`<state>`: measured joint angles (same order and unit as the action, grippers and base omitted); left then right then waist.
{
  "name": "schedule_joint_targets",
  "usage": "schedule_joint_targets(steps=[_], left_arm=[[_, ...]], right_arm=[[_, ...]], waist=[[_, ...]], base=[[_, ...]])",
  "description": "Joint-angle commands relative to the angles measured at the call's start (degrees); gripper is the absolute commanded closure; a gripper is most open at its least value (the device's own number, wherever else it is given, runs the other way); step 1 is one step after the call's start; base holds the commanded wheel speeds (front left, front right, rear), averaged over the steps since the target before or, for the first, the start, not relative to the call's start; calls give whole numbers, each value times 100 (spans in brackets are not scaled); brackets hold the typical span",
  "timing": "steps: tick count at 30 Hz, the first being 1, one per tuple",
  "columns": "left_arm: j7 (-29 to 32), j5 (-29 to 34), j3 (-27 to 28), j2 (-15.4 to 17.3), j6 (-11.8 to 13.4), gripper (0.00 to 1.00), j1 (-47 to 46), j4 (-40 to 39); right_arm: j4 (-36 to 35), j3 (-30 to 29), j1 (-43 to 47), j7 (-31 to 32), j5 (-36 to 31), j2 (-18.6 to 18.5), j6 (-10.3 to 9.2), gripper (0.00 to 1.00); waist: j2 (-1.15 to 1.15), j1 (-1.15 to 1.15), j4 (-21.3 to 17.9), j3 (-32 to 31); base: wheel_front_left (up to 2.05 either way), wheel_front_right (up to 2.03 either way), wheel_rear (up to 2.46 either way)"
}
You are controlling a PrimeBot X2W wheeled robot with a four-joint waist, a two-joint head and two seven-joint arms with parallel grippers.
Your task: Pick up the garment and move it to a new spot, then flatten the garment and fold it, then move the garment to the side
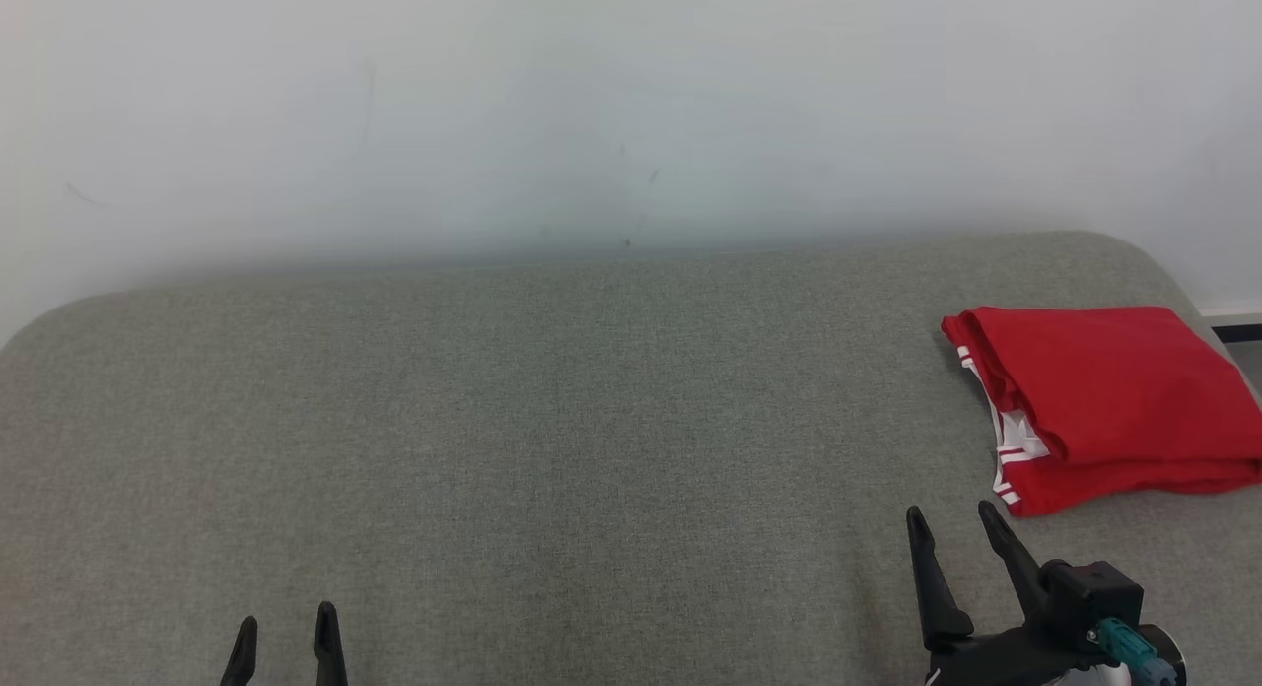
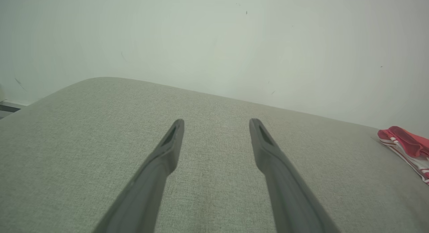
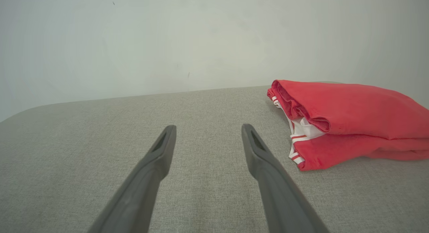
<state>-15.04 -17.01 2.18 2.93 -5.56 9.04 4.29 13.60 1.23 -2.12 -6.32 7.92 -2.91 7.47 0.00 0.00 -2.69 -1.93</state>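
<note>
status: red garment (image 1: 1114, 400) lies folded at far right of grey surface (image 1: 542, 420), nr its edge. left end effector (image 1: 286, 617) and right end effector (image 1: 951, 514): both released, empty, clear of garment. step: move-to-side appears complete. next: none req'd; if re-siting, right arm grasps the whole stack.

Open run of grey bench (image 1: 493, 420) ahead of left claw (image 1: 286, 617) and between claws. Folded red garment (image 1: 1104, 400) blocks just ahead-right of right claw (image 1: 951, 514). Wall (image 1: 592, 104) bounds far edge.
</note>
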Motion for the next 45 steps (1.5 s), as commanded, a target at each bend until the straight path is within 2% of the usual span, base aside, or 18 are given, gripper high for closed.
schedule_joint_targets(steps=[1, 18, 19, 26, 45], left_arm=[[-15, 48, 16, -5, -10, 0, -57, -4], [-15, -57, 90, -5, -60, 0, -45, -17], [1, -35, 65, -2, -49, 100, -8, 7], [105, -295, 73, -21, -52, 100, -29, 257], [715, -2076, 267, -15, -91, 100, -419, 437]], right_arm=[[-11, -9, 2, -4, -27, 2, 0, 0], [70, 34, -29, -37, 85, 3, 0, 0], [70, 30, -13, -25, 23, 1, 0, 100], [283, -12, 58, 39, 313, 5, 0, 100], [164, -83, -28, 226, 2342, 4, 1, 100]], waist=[[0, 0, 3, 4], [0, 0, 17, 23], [0, 0, 16, 24], [0, 0, 22, 29], [0, 0, 60, 57]], base=[[0, 0, 0], [0, 0, 0], [0, 0, 0], [0, 0, 0], [0, 0, 0]])
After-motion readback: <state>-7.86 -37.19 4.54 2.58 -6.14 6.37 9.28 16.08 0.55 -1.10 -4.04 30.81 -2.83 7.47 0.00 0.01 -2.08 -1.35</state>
